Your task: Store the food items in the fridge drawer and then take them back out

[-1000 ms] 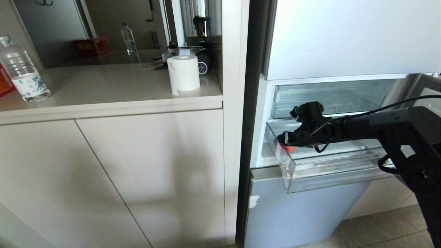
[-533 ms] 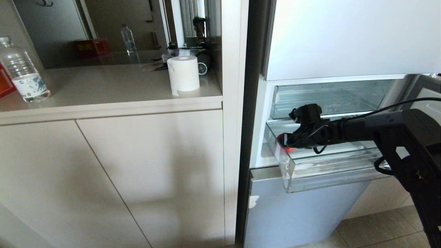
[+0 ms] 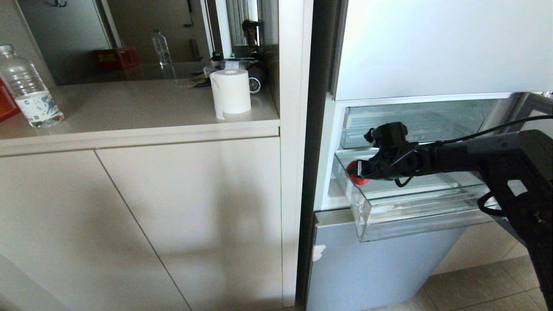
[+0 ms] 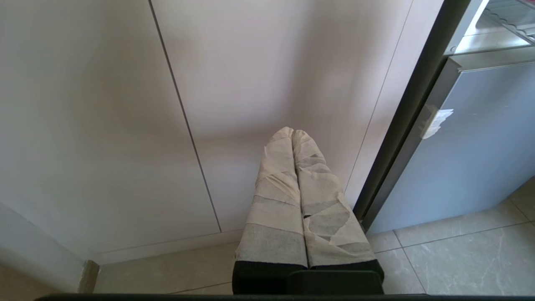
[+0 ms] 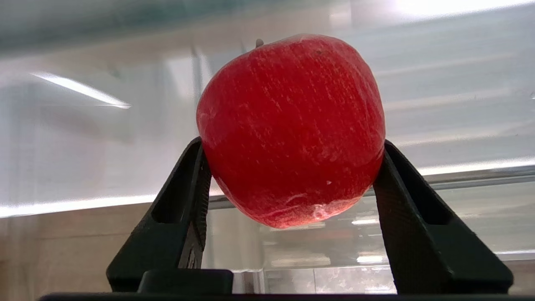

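In the head view the right gripper [image 3: 359, 171] hides most of the apple [image 3: 355, 173]; its jaws clamp the apple's sides over the fridge drawer [image 3: 389, 216], slightly higher than a second ago. The left gripper [image 4: 292, 133], jaws together, hangs before the cupboard [image 4: 104, 104].

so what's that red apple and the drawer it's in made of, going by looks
Apple: glossy red skin with fine pale streaks and a small stem; possibly plastic or a wrapped real fruit, since wrinkly film shows near its base. Fridge drawer: clear, hard plastic, seemingly; see-through walls, thick front lip, bright glare.
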### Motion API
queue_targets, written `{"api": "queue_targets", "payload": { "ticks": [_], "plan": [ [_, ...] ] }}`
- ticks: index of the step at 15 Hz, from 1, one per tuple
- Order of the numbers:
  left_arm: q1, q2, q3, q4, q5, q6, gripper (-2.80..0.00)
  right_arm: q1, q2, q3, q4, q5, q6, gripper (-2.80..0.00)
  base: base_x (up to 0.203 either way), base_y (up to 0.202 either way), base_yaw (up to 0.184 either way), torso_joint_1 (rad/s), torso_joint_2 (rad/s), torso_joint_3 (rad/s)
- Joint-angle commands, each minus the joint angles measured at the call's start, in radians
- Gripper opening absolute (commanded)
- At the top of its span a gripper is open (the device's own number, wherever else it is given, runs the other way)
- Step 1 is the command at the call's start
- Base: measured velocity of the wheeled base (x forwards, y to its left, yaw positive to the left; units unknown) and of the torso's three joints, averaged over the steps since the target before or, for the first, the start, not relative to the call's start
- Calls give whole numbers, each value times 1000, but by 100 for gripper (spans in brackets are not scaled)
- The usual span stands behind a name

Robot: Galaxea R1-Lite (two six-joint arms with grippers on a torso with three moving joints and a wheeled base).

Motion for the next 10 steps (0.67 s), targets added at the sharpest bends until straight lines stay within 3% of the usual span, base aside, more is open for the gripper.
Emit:
{"api": "queue_targets", "payload": {
  "ticks": [1, 10],
  "plan": [
    [0, 0, 0, 1, 0, 1, -280, 0, -90, 53, 19, -1, 2, -280, 0, 0, 0, 0, 0, 0],
    [0, 0, 0, 1, 0, -1, -280, -12, -369, 351, 6, -1, 2, -280, 0, 0, 0, 0, 0, 0]
  ]
}}
